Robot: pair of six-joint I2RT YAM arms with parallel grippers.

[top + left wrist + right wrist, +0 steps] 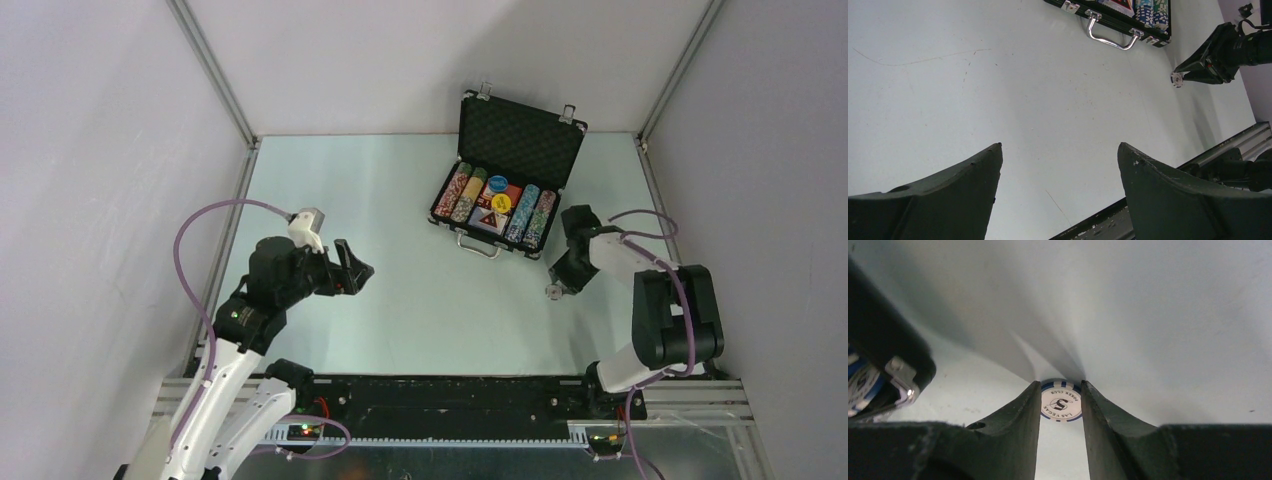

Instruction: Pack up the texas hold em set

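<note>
The right pincer (1060, 392) grips a blue-edged white poker chip (1061, 401) marked 5, low over the tabletop (400, 310). In the overhead frame this is just lower right of the open black briefcase (520, 140), which sits upper middle. The left pincer (1060, 147) hangs wide open at centre left.

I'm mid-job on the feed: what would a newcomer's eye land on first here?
The open black briefcase at the table's far centre-right, chip rows filling its tray. Just near of its right corner, the right gripper pinches a blue-and-white poker chip by its edges. The left gripper hangs wide open on the left.
</note>
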